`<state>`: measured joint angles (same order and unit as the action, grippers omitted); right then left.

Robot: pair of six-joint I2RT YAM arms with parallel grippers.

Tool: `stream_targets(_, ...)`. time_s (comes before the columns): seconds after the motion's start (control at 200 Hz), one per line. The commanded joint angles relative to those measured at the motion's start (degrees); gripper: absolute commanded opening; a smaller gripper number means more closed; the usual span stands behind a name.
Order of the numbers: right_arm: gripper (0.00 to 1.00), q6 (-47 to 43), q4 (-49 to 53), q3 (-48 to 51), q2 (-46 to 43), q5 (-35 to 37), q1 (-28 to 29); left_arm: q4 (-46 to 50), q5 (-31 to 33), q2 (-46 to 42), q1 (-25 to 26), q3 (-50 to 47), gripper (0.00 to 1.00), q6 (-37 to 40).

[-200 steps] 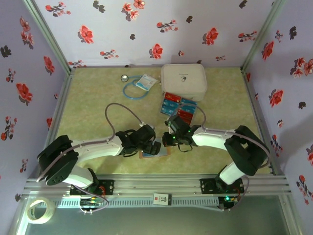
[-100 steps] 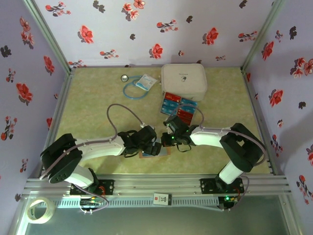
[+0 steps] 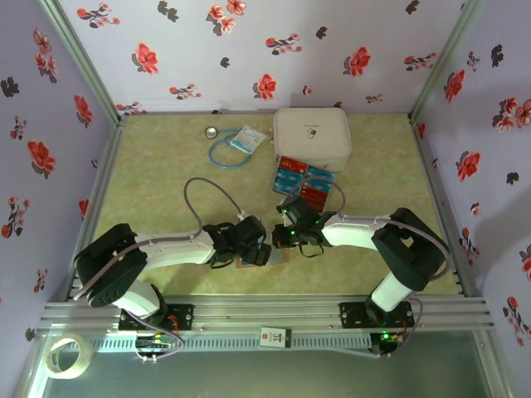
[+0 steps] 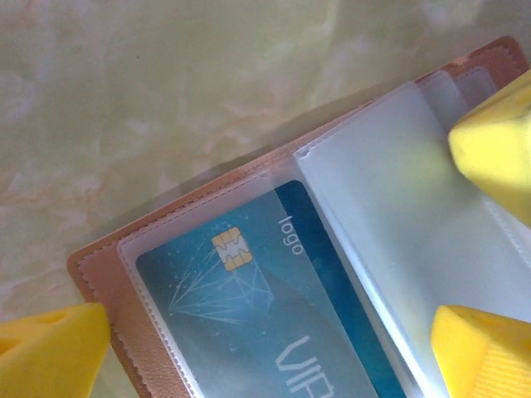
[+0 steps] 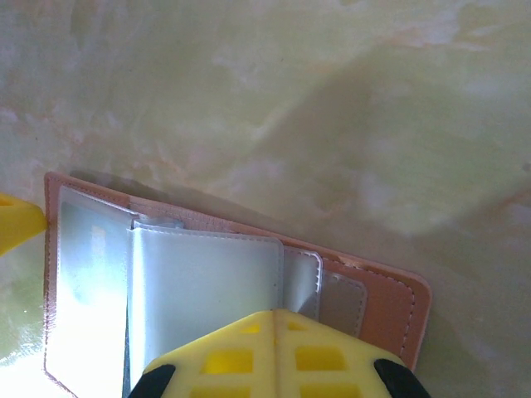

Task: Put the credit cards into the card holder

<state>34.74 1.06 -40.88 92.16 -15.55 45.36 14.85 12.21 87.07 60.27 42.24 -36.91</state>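
Card holder [image 3: 267,257] is lying open on the table [image 3: 166,199] near the front edge, between the two arms, with one blue card [image 4: 274,315] sitting in a clear sleeve. Left gripper [image 3: 257,249] is straddling the holder, jaws wide apart and empty. Right gripper [image 5: 274,332] is resting on the sleeves, jaws together, holding nothing. Remaining cards [image 3: 303,181] are lying beside the white case [image 3: 312,137]. Risk: nothing is clamping the holder, so it may slide or flip shut when the right gripper lifts.

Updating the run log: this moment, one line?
card holder: open, blue card sleeved; left pincer: open over it; right pincer: shut, over sleeves; loose credit cards: beside white case
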Motion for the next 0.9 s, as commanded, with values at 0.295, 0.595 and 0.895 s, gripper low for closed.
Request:
stream_targets(0.295, 0.12, 1.2, 1.8, -1.8, -3.3, 0.1, 0.0, 2.1, 3.7, 1.9, 0.5, -2.0, 1.00, 0.3)
stream_targets(0.595, 0.32, 1.7, 3.0, -1.3, -5.9, 1.9, -0.6, 1.5, 3.7, 1.4, 0.5, -2.8, 1.00, 0.2)
stream_targets(0.895, 0.28, 3.8, -2.2, -0.5, -1.8, -1.1, -0.5, 1.2, 3.7, 1.1, 0.5, -3.0, 1.00, 0.3)
